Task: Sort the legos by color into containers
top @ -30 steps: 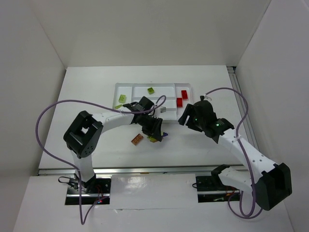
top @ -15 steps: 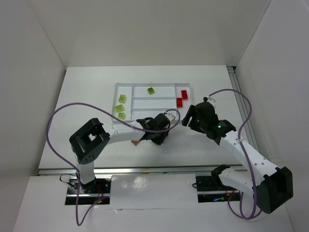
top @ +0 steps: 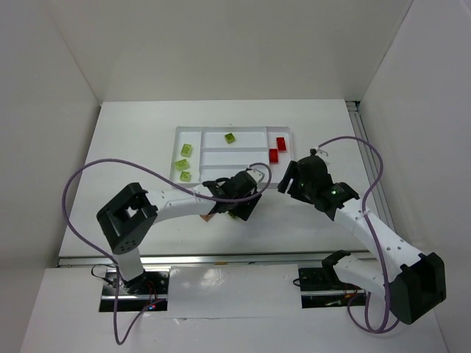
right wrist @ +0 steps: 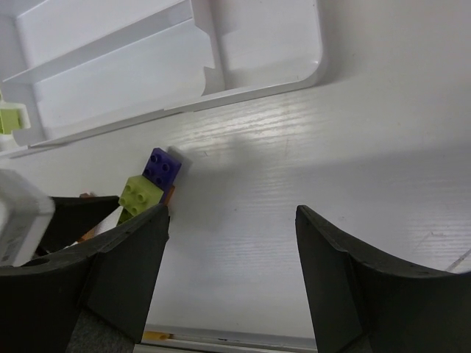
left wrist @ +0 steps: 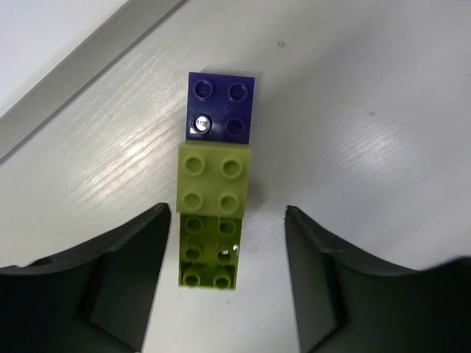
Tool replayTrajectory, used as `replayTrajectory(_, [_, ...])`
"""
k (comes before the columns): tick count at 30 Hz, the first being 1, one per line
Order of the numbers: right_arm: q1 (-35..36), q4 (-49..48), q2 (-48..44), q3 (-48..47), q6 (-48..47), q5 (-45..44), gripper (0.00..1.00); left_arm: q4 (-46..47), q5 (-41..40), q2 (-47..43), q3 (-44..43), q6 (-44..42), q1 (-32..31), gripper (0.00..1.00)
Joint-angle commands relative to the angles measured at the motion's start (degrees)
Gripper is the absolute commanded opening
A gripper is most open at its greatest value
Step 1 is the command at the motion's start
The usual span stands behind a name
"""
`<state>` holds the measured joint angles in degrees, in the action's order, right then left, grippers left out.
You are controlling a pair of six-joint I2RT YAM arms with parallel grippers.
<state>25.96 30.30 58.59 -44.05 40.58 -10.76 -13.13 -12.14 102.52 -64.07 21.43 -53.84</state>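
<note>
The left gripper [left wrist: 227,220] is hovering with its black fingers [left wrist: 110,279] spread apart, straddling an oblong lime green studded plastic brick [left wrist: 208,254] that is lying flat on the white table [left wrist: 383,110]. Whether the pads are touching the brick cannot be told. A square lime green brick [left wrist: 215,180] is sitting at the 12 o'clock end of the oblong one, and a square dark purple brick [left wrist: 221,107] is touching that one at its 12 o'clock side.

From overhead, this row is lying at 6 o'clock of the flat white rectangular plastic tray [top: 221,157], hidden under the left gripper [top: 243,206]. A small brown-orange brick [top: 209,216] is lying at the gripper's 9 o'clock. Three lime green bricks [top: 180,164] are resting in the tray's 9 o'clock end section, one lime green brick [top: 230,137] in the 12 o'clock long section, and two red bricks [top: 281,143] in the 3 o'clock end section.

The right gripper [right wrist: 232,220] is hanging released over the table, grasping nothing, at 3 o'clock of the row.
</note>
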Motion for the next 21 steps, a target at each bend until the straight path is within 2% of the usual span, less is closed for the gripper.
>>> replayTrajectory(1, [-0.4, 0.8, -1.4, 0.5, -0.7, -1.5, 0.77, -2.1, 1.8, -5.5, -1.1, 0.8, 0.3, 0.76])
replayTrajectory(5, [-0.4, 0.8, -1.4, 0.5, -0.7, -1.5, 0.77, -4.0, 4.1, -6.0, -1.1, 2.3, 3.0, 0.78])
replayTrajectory(11, [-0.4, 0.8, -0.8, -0.1, -1.2, -1.0, 0.77, -4.5, 4.1, -3.0, -3.0, 2.3, 3.0, 0.78])
replayTrajectory(21, [-0.4, 0.8, -0.8, -0.1, -1.2, -1.0, 0.77, -4.4, 5.2, 1.4, -7.4, 2.2, 3.0, 0.7])
